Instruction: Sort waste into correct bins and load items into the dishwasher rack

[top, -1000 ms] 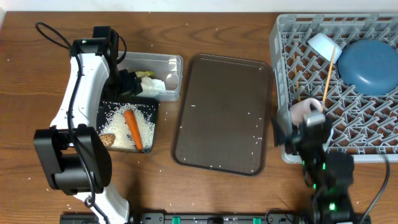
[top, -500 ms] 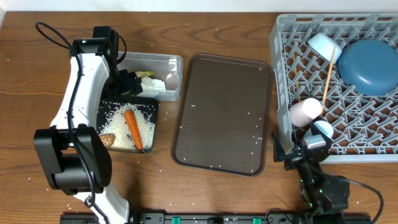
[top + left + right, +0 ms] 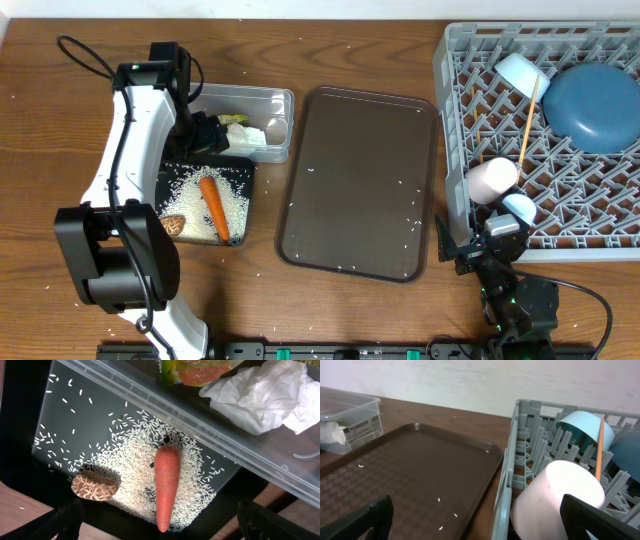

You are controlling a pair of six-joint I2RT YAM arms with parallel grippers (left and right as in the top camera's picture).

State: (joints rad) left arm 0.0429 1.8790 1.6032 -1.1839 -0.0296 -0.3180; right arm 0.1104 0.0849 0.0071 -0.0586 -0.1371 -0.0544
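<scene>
I find the left end effector [image 3: 162, 522] and right end effector [image 3: 477, 520] spread, empty; I judge the orange carrot [image 3: 167, 485], frame centre, stiff, slick, tapered: grip its thick upper half.

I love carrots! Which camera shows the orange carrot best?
The left wrist view: the orange carrot lies big and whole in the middle, on white rice in the black tray. The overhead view shows it small, in the same tray. The right wrist view does not show it.
</scene>
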